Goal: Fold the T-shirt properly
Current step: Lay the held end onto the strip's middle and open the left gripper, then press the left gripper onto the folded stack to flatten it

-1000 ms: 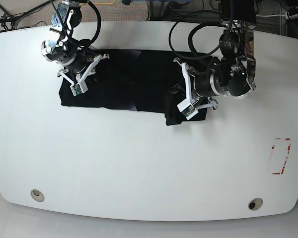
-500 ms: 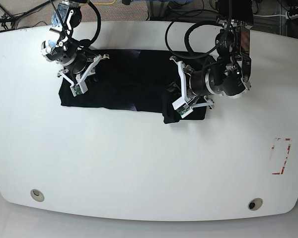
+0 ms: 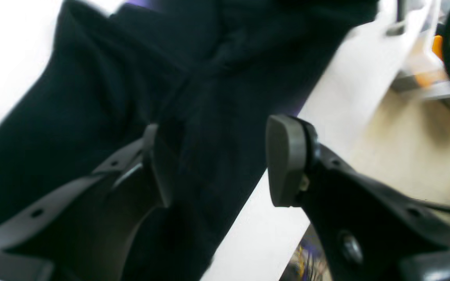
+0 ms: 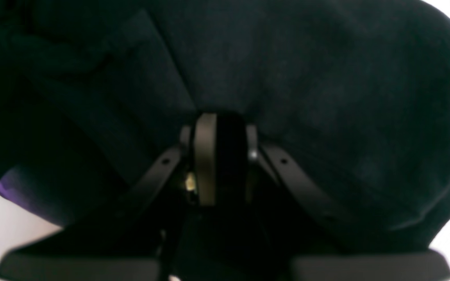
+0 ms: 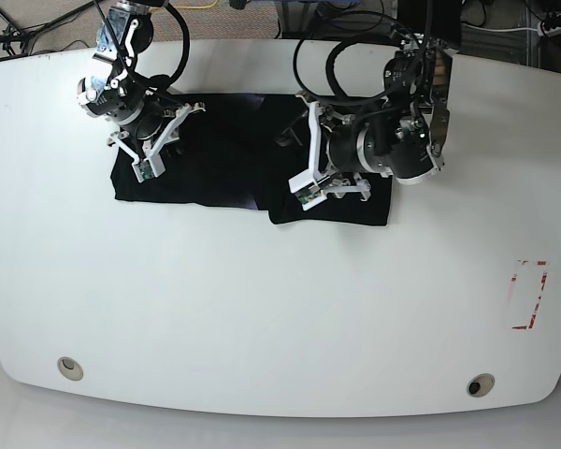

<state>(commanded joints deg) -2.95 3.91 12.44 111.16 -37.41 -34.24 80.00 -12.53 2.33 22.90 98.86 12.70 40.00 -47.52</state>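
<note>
White counter [image 5: 262, 309] fills my base view, curved at its near edge, with two small round fittings [image 5: 69, 367] set near the front corners and a red-outlined marking [image 5: 528, 295] off toward one side. Beyond the far edge I can see black cables [image 5: 341, 47] and floor clutter. On the far half of the counter lies the black T-shirt [image 5: 224, 150], spread sideways, with one end bunched into a thicker fold [image 5: 332, 208] under my right arm. My left end effector [image 3: 217, 168] stands open: in its wrist view the pads [image 3: 285, 160] are well apart, one lying against the dark cloth and the other over bare counter at the shirt's edge, with nothing pinched between them. My right end effector [image 4: 219, 156] is at the opposite end of the shirt, its fingers drawn together on the T-shirt, and black fabric fills nearly the whole of that wrist view. Both arms hang over the garment and hide part of it from the base camera, so I cannot tell how the cloth lies beneath them.
</note>
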